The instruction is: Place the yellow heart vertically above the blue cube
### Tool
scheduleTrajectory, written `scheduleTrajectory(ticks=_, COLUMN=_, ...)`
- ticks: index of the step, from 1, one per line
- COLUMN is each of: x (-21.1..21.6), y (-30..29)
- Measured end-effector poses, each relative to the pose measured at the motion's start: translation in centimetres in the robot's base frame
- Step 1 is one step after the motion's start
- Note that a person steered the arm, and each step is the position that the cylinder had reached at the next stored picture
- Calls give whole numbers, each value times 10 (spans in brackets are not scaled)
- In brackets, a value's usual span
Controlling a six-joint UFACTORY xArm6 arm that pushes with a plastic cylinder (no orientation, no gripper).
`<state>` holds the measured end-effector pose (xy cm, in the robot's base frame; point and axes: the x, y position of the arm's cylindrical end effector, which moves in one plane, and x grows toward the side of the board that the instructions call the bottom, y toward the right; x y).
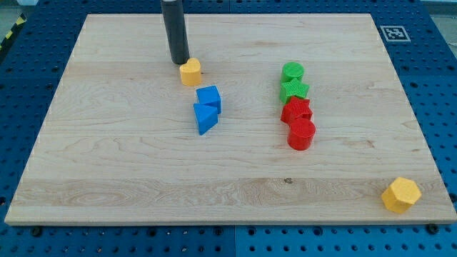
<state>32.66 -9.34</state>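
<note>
The yellow heart lies in the upper middle-left of the wooden board. The blue cube sits just below and to the right of it, a small gap apart. A blue triangular block touches the cube's lower side. My tip is at the heart's upper left edge, touching or nearly touching it. The dark rod rises from there out of the view's top.
A column of blocks stands right of centre: green cylinder, green star, red star-like block, red cylinder. A yellow hexagon sits at the board's bottom right corner. The board lies on a blue pegboard.
</note>
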Motion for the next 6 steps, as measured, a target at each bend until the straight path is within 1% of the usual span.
scheduleTrajectory(ticks=2, x=0, y=-5)
scheduleTrajectory(ticks=4, x=19, y=-6)
scheduleTrajectory(ticks=6, x=21, y=2)
